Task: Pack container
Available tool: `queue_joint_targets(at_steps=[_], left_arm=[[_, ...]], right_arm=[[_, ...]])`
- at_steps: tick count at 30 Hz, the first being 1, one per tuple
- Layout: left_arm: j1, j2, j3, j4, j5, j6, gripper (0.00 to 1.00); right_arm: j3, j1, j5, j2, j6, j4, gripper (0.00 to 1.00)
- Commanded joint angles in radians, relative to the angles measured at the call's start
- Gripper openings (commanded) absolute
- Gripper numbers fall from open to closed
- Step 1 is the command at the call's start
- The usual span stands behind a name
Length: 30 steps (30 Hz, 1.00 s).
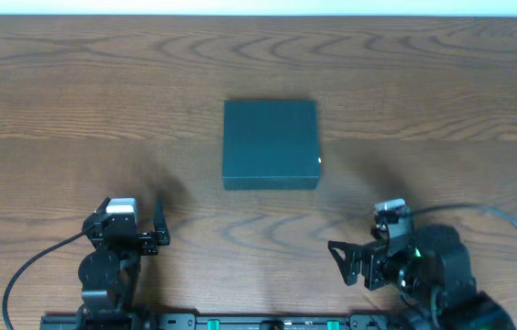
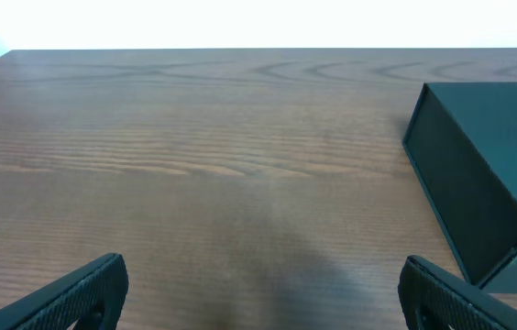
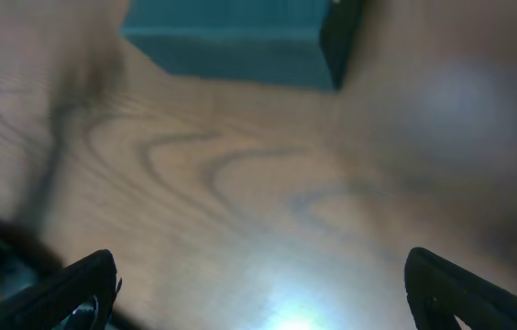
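Note:
The container (image 1: 270, 144) is a dark teal-black square box with its flat lid shut, standing in the middle of the wooden table. It also shows at the right edge of the left wrist view (image 2: 478, 174) and at the top of the right wrist view (image 3: 231, 41). My left gripper (image 1: 132, 218) is open and empty, low over the table to the near left of the box; its jaws show in the left wrist view (image 2: 258, 280). My right gripper (image 1: 367, 240) is open and empty to the near right, turned toward the box (image 3: 258, 280). No snack packets are in view.
The wooden table (image 1: 75, 110) stretches out on all sides of the box. Black cables (image 1: 501, 215) run from both arms at the near edge. The right wrist view is blurred.

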Motion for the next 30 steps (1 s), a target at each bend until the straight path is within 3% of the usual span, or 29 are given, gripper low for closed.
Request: queue_joint_targets(at_steps=[1,13,30], left_arm=[[0.002,-0.008,-0.025,0.001,-0.017,-0.011,0.95],[0.002,-0.008,-0.025,0.001,-0.017,-0.011,0.95],[0.002,-0.008,-0.025,0.001,-0.017,-0.011,0.95]], right_arm=[[-0.074,0.011,0.038,-0.123,-0.164,0.041,0.99],[-0.306,0.011,0.056,-0.409,-0.212,0.073,0.99],[-0.373,0.021,0.045,-0.407,-0.212,0.097,0.99]])
